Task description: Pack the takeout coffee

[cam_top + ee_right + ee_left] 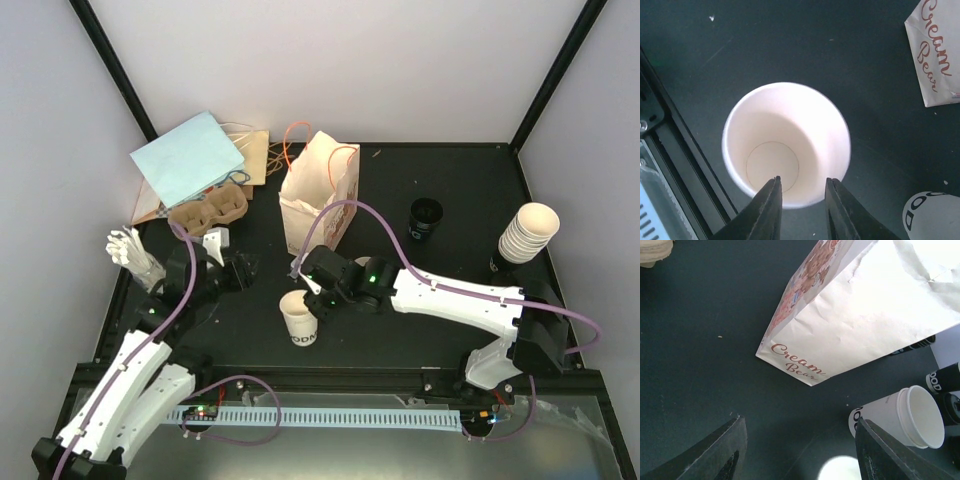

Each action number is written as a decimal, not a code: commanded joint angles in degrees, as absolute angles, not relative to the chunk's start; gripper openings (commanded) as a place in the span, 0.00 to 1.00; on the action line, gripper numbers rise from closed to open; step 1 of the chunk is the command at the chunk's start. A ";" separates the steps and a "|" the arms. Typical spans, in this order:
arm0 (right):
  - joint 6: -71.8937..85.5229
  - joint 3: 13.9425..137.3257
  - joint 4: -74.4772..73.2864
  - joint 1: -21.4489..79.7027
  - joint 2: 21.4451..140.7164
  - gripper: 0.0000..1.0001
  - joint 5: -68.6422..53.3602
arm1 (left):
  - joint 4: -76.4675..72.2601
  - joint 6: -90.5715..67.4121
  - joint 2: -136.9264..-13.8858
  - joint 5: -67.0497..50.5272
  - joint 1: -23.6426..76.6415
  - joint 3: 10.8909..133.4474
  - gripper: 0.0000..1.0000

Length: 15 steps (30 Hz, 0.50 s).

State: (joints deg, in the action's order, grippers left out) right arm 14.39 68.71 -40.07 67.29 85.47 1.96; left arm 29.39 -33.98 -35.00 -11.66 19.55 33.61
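One cream-white paper cup (298,318) stands upright and lidless on the black table, in front of the printed paper bag (320,190). My right gripper (314,296) hovers right over its near rim. In the right wrist view I look down into the empty cup (790,130), and the gripper (804,187) has its jaws a little apart, open, pinching nothing. My left gripper (243,268) is to the cup's left, high over the table. Its jaws (800,422) stand wide and empty, facing the bag (865,315), with the cup (900,415) to their right.
The brown pulp cup tray (207,210) sits at the back left beside a light-blue bag (188,158). A stack of cups (528,235) stands at the right edge, a black round item (425,215) near it. White plastic cutlery (130,250) lies at the left edge.
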 commanded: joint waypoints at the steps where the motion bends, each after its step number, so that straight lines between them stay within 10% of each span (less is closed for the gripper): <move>1: 14.74 68.66 -37.68 67.63 85.87 0.28 3.95 | 29.03 -32.96 -35.59 -13.54 19.16 33.62 0.62; 15: 17.01 72.59 -43.96 67.41 82.68 0.41 11.58 | 30.18 -31.97 -37.64 -22.75 19.16 32.39 0.70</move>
